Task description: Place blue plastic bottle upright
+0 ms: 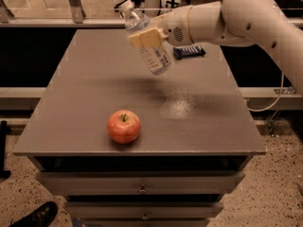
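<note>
Camera view shows us the gripper above the far half of the table, with its fingers clenched on the blue plastic bottle. We see one tan pad lying flat across the upper part of the bottle's body, just below the neck; the opposite finger is hidden behind the bottle. The bottle hangs in the air, clear of the tabletop, and a soft shadow lies on the surface below it.

Its long axis runs on a diagonal, neither upright nor flat. The white cap points up and toward the far left corner of the table, and the base points down and to the right, toward the near side. Below the pad we see a pale bluish-white label wrapped around the body; there is small print on it, but we cannot read any of it.

Behind the gripper, the cream-coloured wrist and arm stretch away to the right edge of the picture. Just to the right of the bottle's base, a small dark-blue ridged object lies flat on the table near its far right edge. A red apple sits well apart, near the front edge. Under the tabletop we see drawers, and a dark shoe on the floor at lower left.
</note>
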### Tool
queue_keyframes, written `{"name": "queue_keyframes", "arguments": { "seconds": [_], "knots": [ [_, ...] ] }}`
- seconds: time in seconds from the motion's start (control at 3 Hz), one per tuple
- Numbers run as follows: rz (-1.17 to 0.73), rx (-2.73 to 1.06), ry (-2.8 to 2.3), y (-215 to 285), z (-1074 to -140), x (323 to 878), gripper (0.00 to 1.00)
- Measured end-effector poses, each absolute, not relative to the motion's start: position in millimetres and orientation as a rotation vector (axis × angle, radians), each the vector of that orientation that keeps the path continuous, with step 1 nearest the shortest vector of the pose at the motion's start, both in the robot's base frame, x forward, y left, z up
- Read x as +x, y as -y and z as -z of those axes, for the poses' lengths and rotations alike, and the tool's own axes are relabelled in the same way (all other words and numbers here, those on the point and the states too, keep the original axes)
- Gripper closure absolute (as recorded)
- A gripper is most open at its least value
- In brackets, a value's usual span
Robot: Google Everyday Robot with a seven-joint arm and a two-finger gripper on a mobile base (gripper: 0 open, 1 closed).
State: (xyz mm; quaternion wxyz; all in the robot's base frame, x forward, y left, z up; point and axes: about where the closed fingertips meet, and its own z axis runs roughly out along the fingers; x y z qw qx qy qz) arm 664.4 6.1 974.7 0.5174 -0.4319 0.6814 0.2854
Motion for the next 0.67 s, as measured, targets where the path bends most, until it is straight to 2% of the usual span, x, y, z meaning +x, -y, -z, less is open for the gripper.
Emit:
{"name": "queue_keyframes", "arguments": {
  "seconds": [0.67],
  "knots": [
    [-0.741, -0.962, -1.539, 22, -999, 659, 1.00]
  ]
}}
